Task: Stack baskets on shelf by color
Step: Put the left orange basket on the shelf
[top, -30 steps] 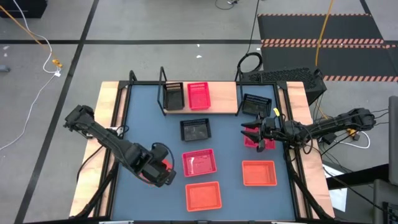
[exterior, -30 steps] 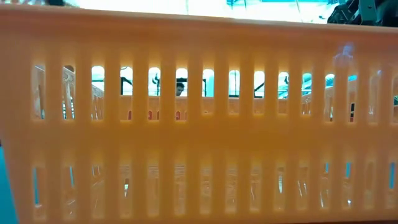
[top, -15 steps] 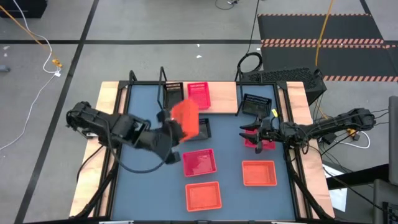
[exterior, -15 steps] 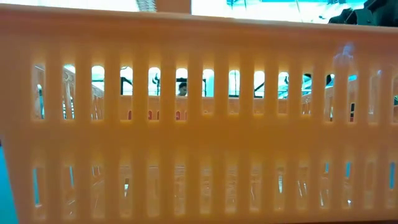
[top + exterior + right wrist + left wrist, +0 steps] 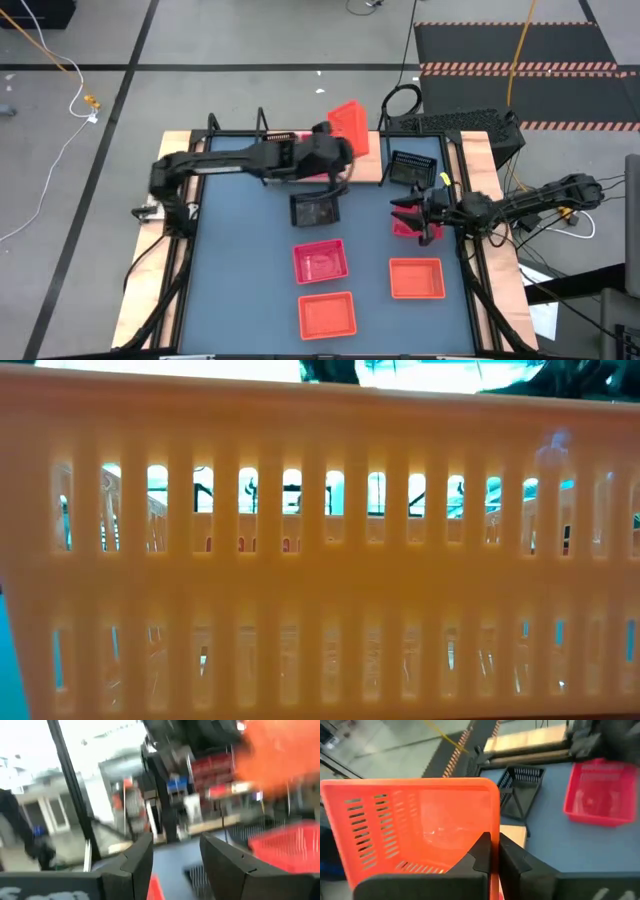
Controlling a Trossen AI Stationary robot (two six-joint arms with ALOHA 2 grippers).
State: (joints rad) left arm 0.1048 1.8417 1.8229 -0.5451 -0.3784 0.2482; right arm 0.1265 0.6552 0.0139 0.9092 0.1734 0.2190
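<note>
**Orange basket held by its rim above the shelf**

Grey concrete floor surrounded the blue-grey table (image 5: 250, 250), which I saw from straight above. At the table's far edge stood the wooden shelf (image 5: 365, 165) on its black wire frame. On it sat a black basket (image 5: 277, 152) and a pink-red basket beside it that my arm mostly hid; another black basket (image 5: 408, 166) stood on the table just right of the shelf.

My left gripper (image 5: 492, 851) had its fingers (image 5: 481, 854) pinched almost shut on the thin rim of an orange basket (image 5: 349, 124), which hung tilted in the air over the shelf's middle. The plastic looked light and stiff, its slotted walls rigid enough to be carried from one edge. That smooth rim was probably slippery, so I judged a firm pinch close to a corner to be the safest hold.

My right gripper (image 5: 407, 212) waited near the table's right side, fingers spread and empty, just over a pink-red basket (image 5: 404, 228).

Loose on the table lay a third black basket (image 5: 314, 209), a second pink-red basket (image 5: 320, 262) and two more orange baskets (image 5: 415, 278), one of which filled the low view.
</note>
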